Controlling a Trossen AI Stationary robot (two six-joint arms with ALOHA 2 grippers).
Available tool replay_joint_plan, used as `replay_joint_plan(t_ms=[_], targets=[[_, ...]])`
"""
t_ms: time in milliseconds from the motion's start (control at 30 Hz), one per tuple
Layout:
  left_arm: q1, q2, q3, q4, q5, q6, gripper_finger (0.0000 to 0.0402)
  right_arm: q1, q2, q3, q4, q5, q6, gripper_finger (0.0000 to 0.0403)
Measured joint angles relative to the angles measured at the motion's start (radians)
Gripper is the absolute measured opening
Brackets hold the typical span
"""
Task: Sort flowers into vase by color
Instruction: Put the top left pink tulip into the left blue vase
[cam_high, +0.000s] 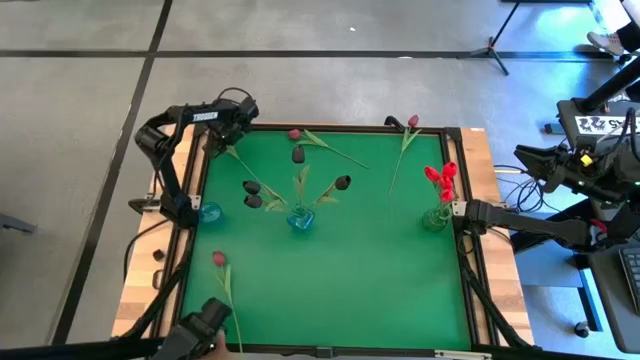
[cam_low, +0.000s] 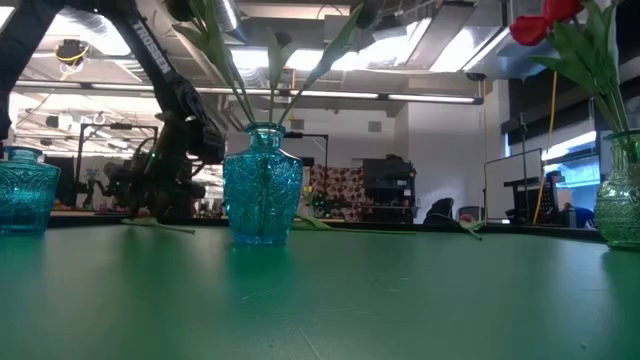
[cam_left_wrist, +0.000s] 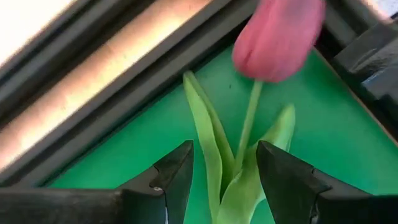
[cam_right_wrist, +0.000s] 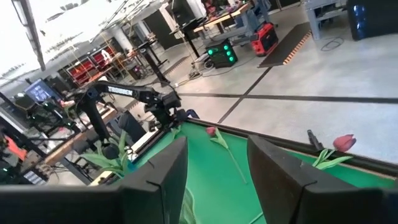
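Observation:
A pink tulip (cam_left_wrist: 277, 37) lies on the green table in the far left corner, its head by the frame. Its stem (cam_high: 248, 172) runs toward the middle vase. My left gripper (cam_left_wrist: 224, 149) (cam_high: 215, 142) points steeply down over it, open. One finger stands on each side of the leaves (cam_left_wrist: 221, 174); I cannot tell if they touch. The teal middle vase (cam_high: 300, 220) holds dark-headed tulips (cam_high: 343, 182). Red tulips (cam_high: 442, 178) stand in the right vase (cam_high: 436, 217). My right gripper (cam_right_wrist: 217, 146) (cam_high: 458, 210) waits open high up off the table's right side, with nothing between its fingers.
An empty teal vase (cam_high: 210, 212) stands near the left edge. Three more pink tulips lie loose: far middle (cam_high: 294, 133), far right (cam_high: 412, 121), near left (cam_high: 219, 258). A dark device (cam_high: 205, 320) sits at the near left edge. A raised dark frame (cam_high: 330, 127) rims the table.

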Motion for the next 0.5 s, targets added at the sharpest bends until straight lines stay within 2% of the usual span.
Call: replay_joint_plan(t_ms=[267, 367, 500], targets=[[0.003, 0.014, 0.0, 0.028, 0.007, -0.04, 0.016, 0.0, 0.0, 0.0, 0.0, 0.0, 0.037, 0.0165], [0.006, 0.014, 0.0, 0.036, 0.013, -0.046, 0.0127, 0.0, 0.0, 0.0, 0.0, 0.0, 0.037, 0.0165], [0.005, 0.014, 0.001, 0.036, 0.031, -0.043, 0.0058, 0.0, 0.0, 0.0, 0.0, 0.0, 0.028, 0.0165]])
